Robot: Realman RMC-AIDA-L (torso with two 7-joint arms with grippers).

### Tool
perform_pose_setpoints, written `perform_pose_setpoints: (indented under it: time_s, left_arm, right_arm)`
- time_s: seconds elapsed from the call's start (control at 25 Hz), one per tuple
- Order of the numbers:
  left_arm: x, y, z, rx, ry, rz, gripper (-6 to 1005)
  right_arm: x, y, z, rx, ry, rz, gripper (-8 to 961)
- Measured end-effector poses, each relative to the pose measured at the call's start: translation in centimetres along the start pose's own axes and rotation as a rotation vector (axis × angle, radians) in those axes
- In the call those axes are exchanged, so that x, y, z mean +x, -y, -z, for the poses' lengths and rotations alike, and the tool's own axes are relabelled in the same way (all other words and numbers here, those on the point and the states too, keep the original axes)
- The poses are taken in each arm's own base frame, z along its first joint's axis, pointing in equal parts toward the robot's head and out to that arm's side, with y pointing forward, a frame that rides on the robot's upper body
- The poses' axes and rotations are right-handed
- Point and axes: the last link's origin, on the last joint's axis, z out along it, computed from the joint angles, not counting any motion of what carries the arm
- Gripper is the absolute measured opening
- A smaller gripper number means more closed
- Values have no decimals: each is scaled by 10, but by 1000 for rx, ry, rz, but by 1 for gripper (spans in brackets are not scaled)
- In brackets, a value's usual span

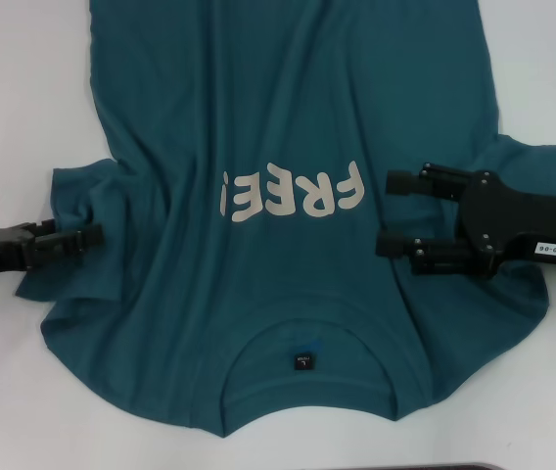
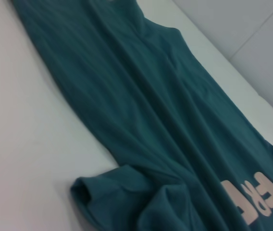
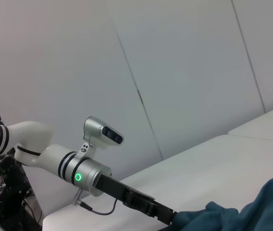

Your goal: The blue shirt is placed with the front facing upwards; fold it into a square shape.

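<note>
My head camera looks steeply down on the white table (image 1: 23, 98), close enough that the blue shirt (image 1: 288, 147) overruns the top edge. My left wrist camera sits low and near, facing along the shirt's (image 2: 141, 120) length toward the far table edge. My right wrist camera faces sideways across the table to the wall (image 3: 175, 72), catching my left arm (image 3: 88, 173). All 3 views share the shirt (image 3: 266, 207).

A white table (image 1: 23, 98) is seen under even, soft light, its surface plain and smooth. Behind it, a pale grey wall (image 3: 184, 72) made of large panels is shown, divided by thin dark seams (image 3: 139, 94).
</note>
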Motion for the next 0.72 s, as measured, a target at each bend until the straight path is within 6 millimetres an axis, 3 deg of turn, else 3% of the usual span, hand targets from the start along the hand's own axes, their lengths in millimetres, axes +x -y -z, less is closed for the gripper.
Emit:
perform_pose_setpoints:
  time_s: [0.72]
  left_arm:
    - [10, -9, -6, -42, 5, -42, 838]
  right_arm:
    - [0, 0, -1, -1, 2, 0, 899]
